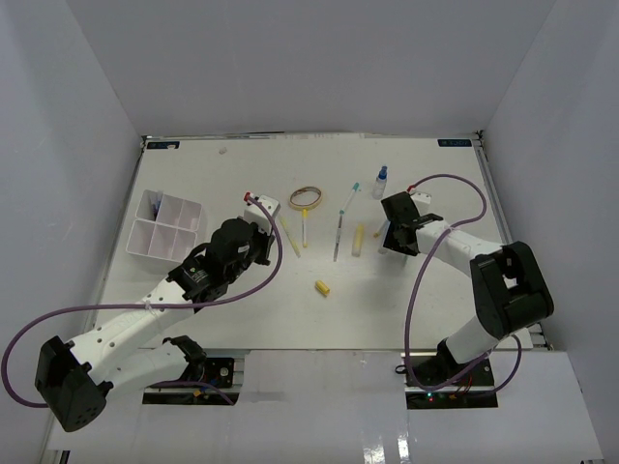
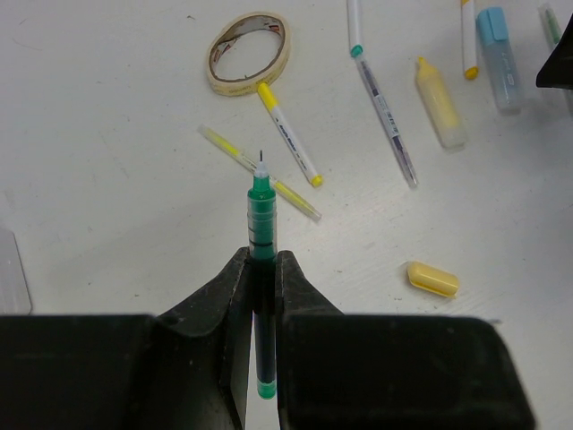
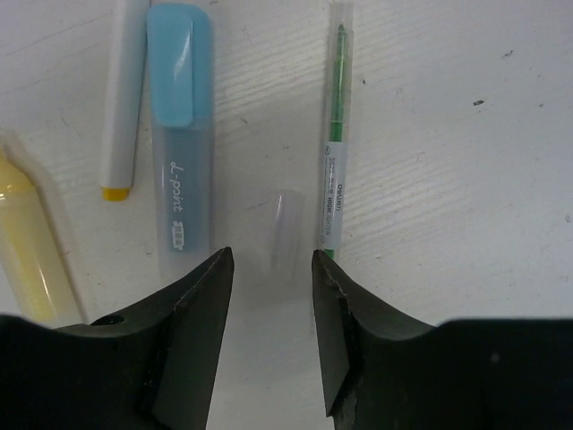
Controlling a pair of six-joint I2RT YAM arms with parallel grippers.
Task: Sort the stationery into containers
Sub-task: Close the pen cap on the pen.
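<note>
My left gripper (image 2: 261,257) is shut on a green pen (image 2: 260,210), whose needle tip points away over the table. It hovers right of the white divided tray (image 1: 164,224). In the top view the left gripper (image 1: 262,232) is near the tape ring (image 1: 307,198). My right gripper (image 3: 271,260) stands open low over the table, jaws apart with nothing between them. A small clear cap (image 3: 286,231) lies just ahead of the gap. A blue highlighter (image 3: 179,125) lies left of it and a thin green highlighter (image 3: 335,134) to its right.
Loose on the table: a yellow-capped pen (image 2: 289,143), a thin yellow pen (image 2: 260,173), a grey pen (image 2: 388,121), a yellow highlighter (image 2: 440,101), a yellow highlighter cap (image 2: 433,278) and a small clear bottle (image 1: 380,181). White walls enclose the table.
</note>
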